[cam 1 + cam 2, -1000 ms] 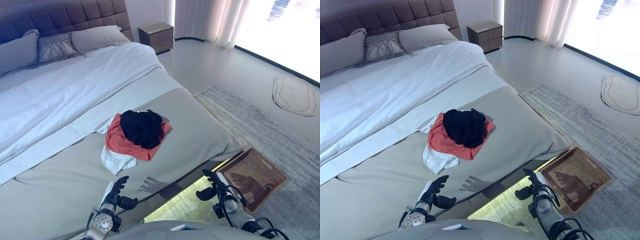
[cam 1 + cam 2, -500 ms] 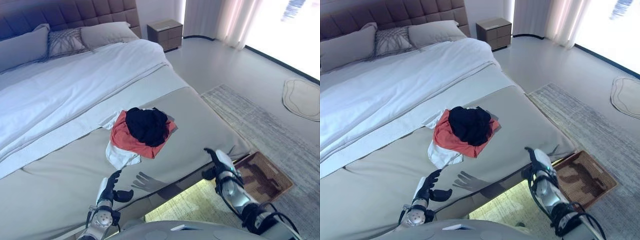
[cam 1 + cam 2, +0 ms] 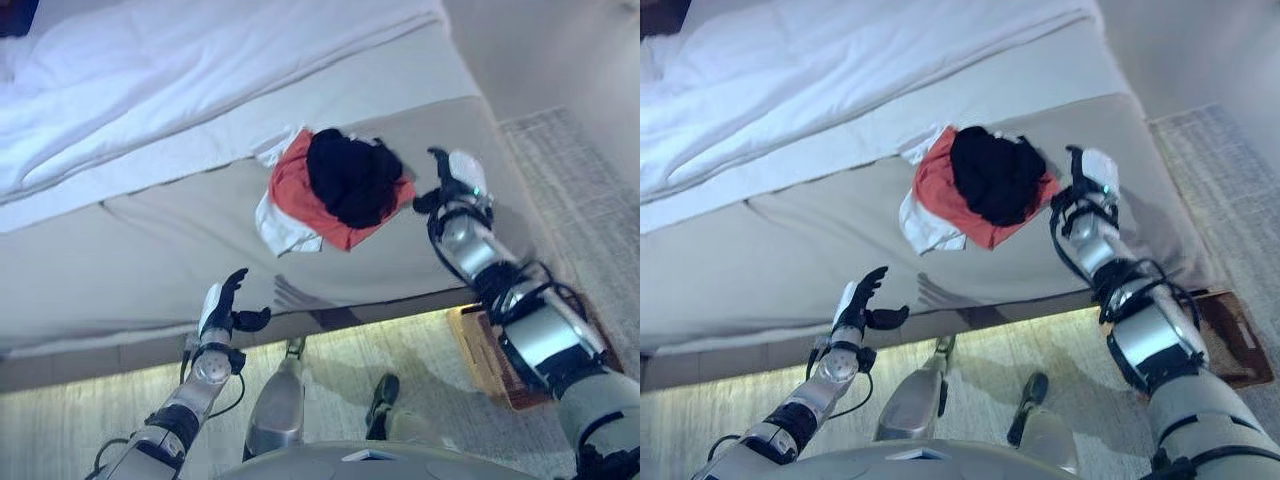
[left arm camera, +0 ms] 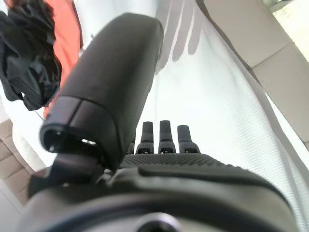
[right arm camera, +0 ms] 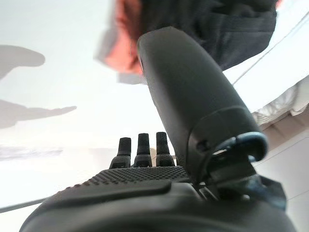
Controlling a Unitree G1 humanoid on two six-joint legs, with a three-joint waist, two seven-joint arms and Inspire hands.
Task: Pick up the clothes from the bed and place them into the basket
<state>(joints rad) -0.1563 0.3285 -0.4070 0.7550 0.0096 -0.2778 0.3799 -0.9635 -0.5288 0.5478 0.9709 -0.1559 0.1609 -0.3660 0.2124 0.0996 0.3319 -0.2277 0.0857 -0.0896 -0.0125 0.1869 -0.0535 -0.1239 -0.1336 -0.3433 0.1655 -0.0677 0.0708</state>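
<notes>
The landmark for all positions is the pile of clothes [image 3: 335, 187] on the bed [image 3: 120, 250].

The left hand [image 3: 222, 309] hangs at the near edge of the bed, well short of the pile. Its fingers are straight and spread, thumb out, holding nothing.

The basket [image 3: 1232, 335] sits on the floor, nearer than the pile and off to its right, largely hidden behind the right arm.

The right hand [image 3: 452, 183] is over the bed just beside the pile's right edge. Its fingers are extended and empty. In the right wrist view the clothes lie directly past the fingertips [image 5: 139, 144].

The pile consists of a black garment [image 3: 995, 175] on an orange garment [image 3: 940, 195], with a white piece [image 3: 282, 222] at the near left. Its long axis runs from near left to far right.

Judgement: the right hand is the nearer hand, and the clothes lie to its left.
</notes>
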